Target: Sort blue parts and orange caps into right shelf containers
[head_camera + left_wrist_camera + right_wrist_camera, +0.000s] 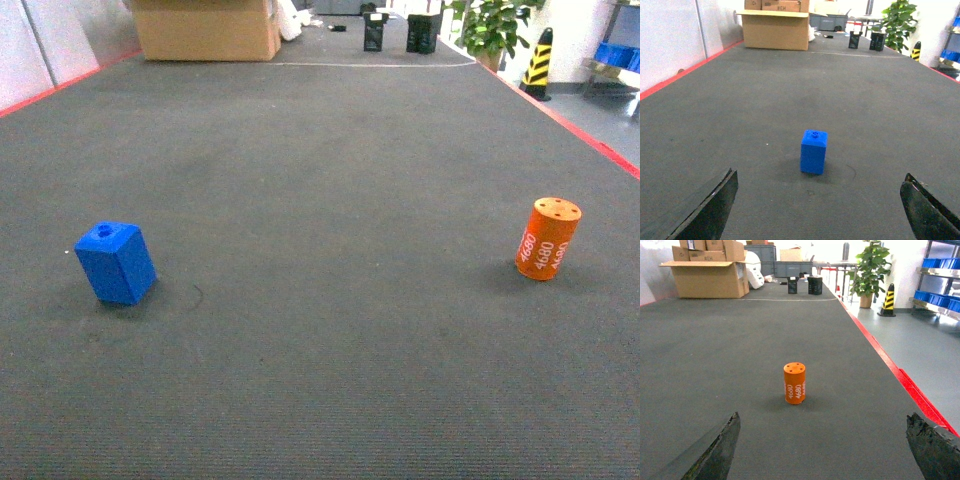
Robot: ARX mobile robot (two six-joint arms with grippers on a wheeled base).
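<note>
Blue crates sit on the far-right shelf, contents unseeable. Blue part and orange cap stand before the wide-open left tool and right tool.

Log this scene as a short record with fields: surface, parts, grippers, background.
surface: dark grey mat with a red edge
blue part: upright on the left, hole on top, untouched
orange cap: upright on the right, "4680" on its side, untouched
left gripper: open, facing the blue part, clear of it
right gripper: open, facing the orange cap, clear of it
crates: blue, on a rack far right
background: cardboard box, plant, striped cone
</note>
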